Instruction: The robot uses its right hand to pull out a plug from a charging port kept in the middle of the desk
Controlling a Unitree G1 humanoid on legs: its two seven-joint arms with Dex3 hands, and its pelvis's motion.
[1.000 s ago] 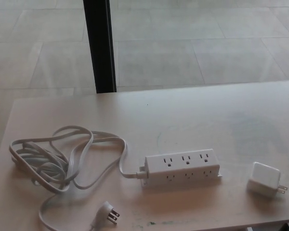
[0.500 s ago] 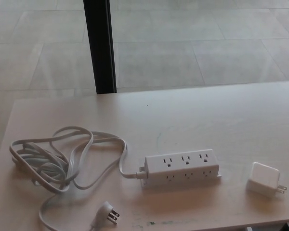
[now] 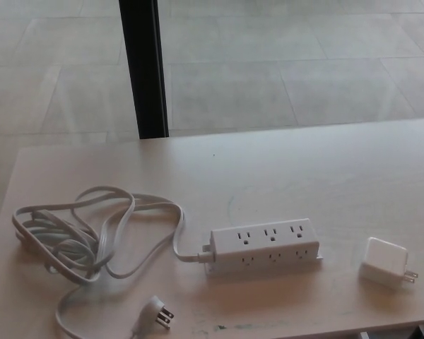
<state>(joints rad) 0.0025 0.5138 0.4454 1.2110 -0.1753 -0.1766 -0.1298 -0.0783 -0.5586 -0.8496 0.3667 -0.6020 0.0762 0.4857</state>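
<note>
Near the tabletop's (image 3: 325, 169) front edge, a white plastic six-outlet power strip (image 3: 265, 245) lies empty; beside it, toward the right corner, rests the small white cube plug (image 3: 386, 262), light, rigid, best pinched by its flat sides. Neither hand shows.

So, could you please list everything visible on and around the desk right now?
White six-outlet power strip: one, white, middle of the desk, all outlets empty.
White coiled power cord: one, white, left of the strip, joined to its left end.
White angled three-prong plug: one, white, near front edge, at the cord's end.
White square charger adapter: one, white, right of the strip, unplugged, prongs pointing right.
Pale wooden desk: one, light beige, foreground.
Black vertical post: one, black, behind the desk.
Grey tiled floor: grey, background.
Robot hands: none in view.
</note>
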